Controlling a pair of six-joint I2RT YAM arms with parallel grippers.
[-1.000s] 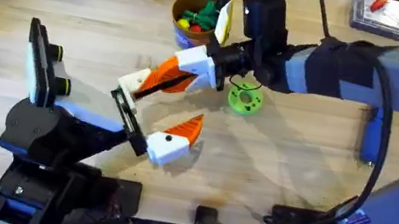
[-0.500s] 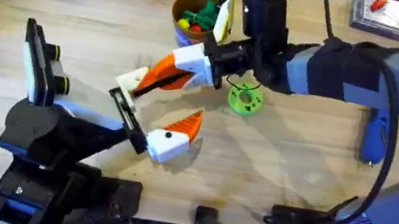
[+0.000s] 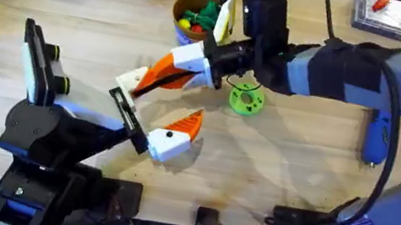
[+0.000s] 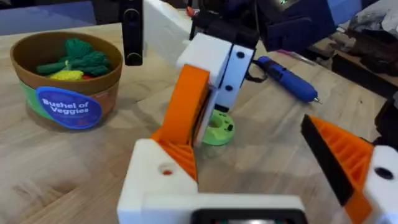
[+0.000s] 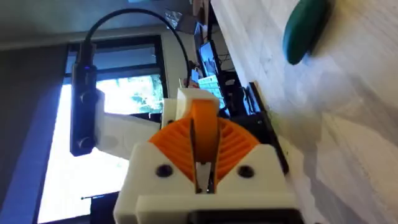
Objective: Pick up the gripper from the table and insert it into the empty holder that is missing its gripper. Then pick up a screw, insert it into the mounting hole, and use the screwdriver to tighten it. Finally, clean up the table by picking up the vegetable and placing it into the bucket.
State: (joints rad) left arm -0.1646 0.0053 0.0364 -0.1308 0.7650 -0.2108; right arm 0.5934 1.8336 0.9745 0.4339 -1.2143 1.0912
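The right gripper [image 3: 133, 82], jaws closed on an orange-and-white finger piece, is hovering mid-counter; the left gripper [image 3: 157, 113], jaws spread wide and empty, is waiting nearer; vegetables are lying in the bucket [image 3: 194, 17] far behind; the screwdriver [image 3: 376, 137] is lying right, so tightening is seemingly remaining.

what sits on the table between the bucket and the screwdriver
In the overhead view, the lime-green disc and the right arm's forearm lie between the bucket and the screwdriver.

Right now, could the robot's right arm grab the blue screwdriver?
Probably not yet. Its right hand is shut on an orange-and-white finger piece, far across from the screwdriver, which lies unblocked on the table.
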